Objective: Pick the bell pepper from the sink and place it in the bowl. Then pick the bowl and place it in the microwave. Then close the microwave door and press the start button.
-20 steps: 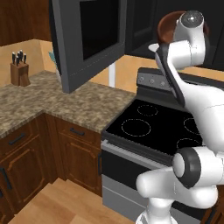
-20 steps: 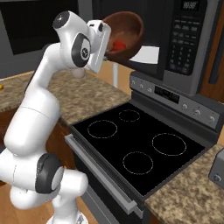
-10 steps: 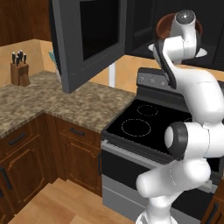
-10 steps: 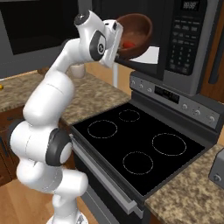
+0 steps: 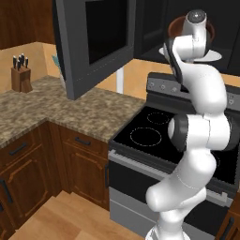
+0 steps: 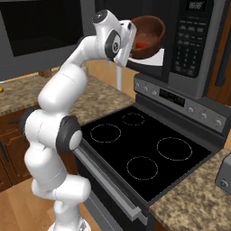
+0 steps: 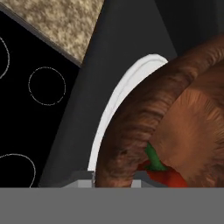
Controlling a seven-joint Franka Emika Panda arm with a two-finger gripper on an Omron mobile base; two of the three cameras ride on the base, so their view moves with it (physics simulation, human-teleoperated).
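A simulated kitchen with a black glass stovetop (image 6: 144,149) set between speckled granite counters (image 5: 56,110) over brown wooden cabinets. A white robot arm reaches up from its base to the black microwave (image 6: 194,40) mounted above the stove. Its gripper (image 6: 129,39) is clenched on the near rim of the bowl (image 6: 146,36), a deep, dark brown wooden-looking bowl, and holds it tilted at the mouth of the microwave's dark cavity, just above the white turntable plate (image 6: 151,61). In the hand view the bowl's grained rim (image 7: 144,127) sits close to the lens, with the curved edge of the white plate behind it and the stove's burner rings beyond that. The bell pepper (image 7: 164,174), bright red with a green stem, lies inside the bowl near its bottom; the right base view shows it as a small red spot against the brown inner wall. The microwave door (image 5: 93,44), a large dark grey panel with a dark window, stands swung wide open to the left over the counter. A knife block (image 5: 20,77) stands at the counter's far left edge, by the wall.
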